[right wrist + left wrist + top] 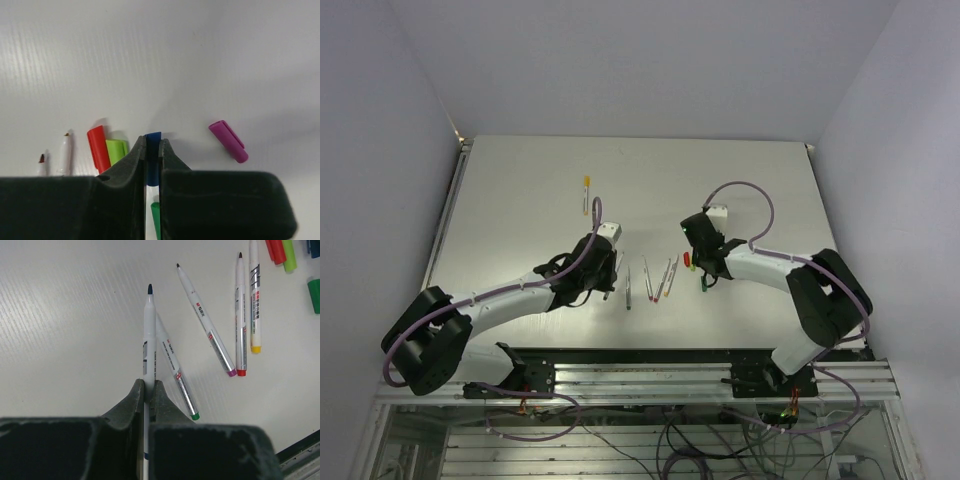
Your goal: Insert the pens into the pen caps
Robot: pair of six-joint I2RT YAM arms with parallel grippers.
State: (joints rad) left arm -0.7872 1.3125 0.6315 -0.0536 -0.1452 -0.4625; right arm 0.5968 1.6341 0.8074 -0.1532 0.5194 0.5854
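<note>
My left gripper (149, 384) is shut on a grey-white pen (149, 330) with a dark tip, which points away from me just above the table. A green-ended pen (177, 377) lies beside it; magenta-ended (207, 325), red-ended (241, 315) and yellow-ended (255, 295) pens lie to the right. My right gripper (152, 141) is shut on the dark blue cap (152, 137). Beside it on the table lie a red cap (98, 149), a light green cap (115, 150) and a magenta cap (228, 141). A green cap (156, 215) shows under the fingers. In the top view the left gripper (608, 272) and right gripper (705, 268) flank the loose pens (660, 280).
One more pen with a yellow cap (586, 195) lies alone farther back on the white table (520, 200). Grey walls close in the table at the back and on both sides. The table's near edge meets a metal frame (640, 375).
</note>
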